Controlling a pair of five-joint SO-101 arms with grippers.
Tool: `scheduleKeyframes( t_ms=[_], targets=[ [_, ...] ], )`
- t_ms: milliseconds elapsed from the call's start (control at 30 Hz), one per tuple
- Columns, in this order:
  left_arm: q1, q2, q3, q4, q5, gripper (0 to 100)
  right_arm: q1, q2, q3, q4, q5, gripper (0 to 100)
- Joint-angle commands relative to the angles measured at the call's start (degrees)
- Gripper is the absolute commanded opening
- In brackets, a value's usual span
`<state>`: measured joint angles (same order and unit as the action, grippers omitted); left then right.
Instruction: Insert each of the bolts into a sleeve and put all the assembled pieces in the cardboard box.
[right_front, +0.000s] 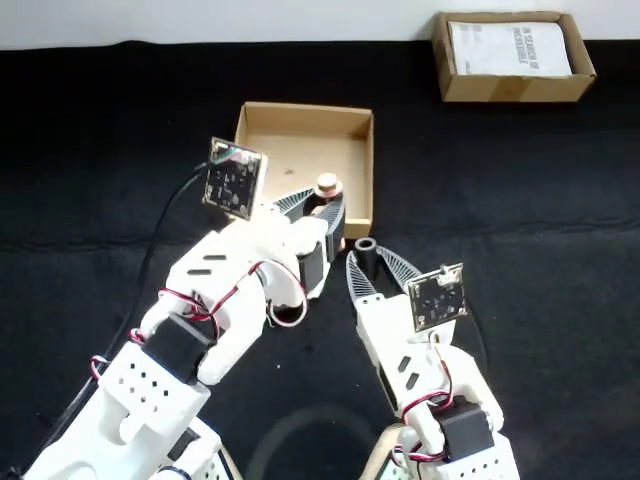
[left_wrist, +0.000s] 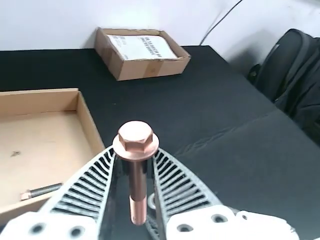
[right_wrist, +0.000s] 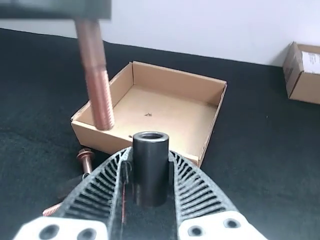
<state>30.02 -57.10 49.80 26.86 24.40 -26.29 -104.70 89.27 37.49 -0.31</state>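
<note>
My left gripper (right_front: 318, 208) is shut on a copper bolt (right_front: 327, 185), held upright with its hex head up, just by the near right corner of the open cardboard box (right_front: 300, 112). The left wrist view has the bolt (left_wrist: 136, 165) clamped between the fingers (left_wrist: 95, 185). Just right of it, my right gripper (right_front: 366, 255) is shut on a black sleeve (right_front: 365, 246), standing upright with its bore up. In the right wrist view the sleeve (right_wrist: 150, 167) sits in the jaws, and the bolt's threaded shaft (right_wrist: 96, 80) hangs beside and above it, apart from it.
A thin dark rod-like piece (left_wrist: 42, 191) lies inside the box (left_wrist: 85, 120). Two loose copper bolts (right_wrist: 85, 160) (right_wrist: 52, 209) lie on the black cloth near the box's front wall (right_wrist: 100, 137). A second cardboard box (right_front: 510, 55) holding a paper stands far back right.
</note>
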Motion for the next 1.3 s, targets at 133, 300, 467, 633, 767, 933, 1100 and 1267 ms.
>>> scheduleKeyframes(
  t_ms=[133,300,467,633,767,933,1100,1267],
  targets=[
    [-0.1,0.5,-3.7,0.1,1.0,1,0.7,-0.2,2.6,-2.1,-0.5,0.8],
    [-0.3,5.6,-3.6,-4.2,1.0,1,0.7,0.0,2.2,-3.4,-4.2,0.8],
    [1.1,12.2,-6.3,-8.2,1.0,1,-1.8,-0.1,2.1,-3.6,-4.4,0.8],
    [2.3,15.2,-9.1,-8.3,1.0,1,-1.8,-0.1,2.1,-3.6,-4.3,0.8],
    [2.4,15.3,-8.8,-8.3,1.0,1,-1.8,-0.2,2.1,-3.6,-4.2,0.8],
    [2.4,15.2,-8.7,-4.1,1.1,1,-1.5,-0.2,2.0,-3.6,-4.1,0.8],
    [2.2,15.2,-8.7,-1.6,1.1,1,-1.5,-0.2,1.2,-3.6,-4.1,0.8],
    [2.9,15.3,-6.7,-1.2,1.3,1,-1.5,0.0,0.0,-3.6,-4.0,0.8]
  ],
)
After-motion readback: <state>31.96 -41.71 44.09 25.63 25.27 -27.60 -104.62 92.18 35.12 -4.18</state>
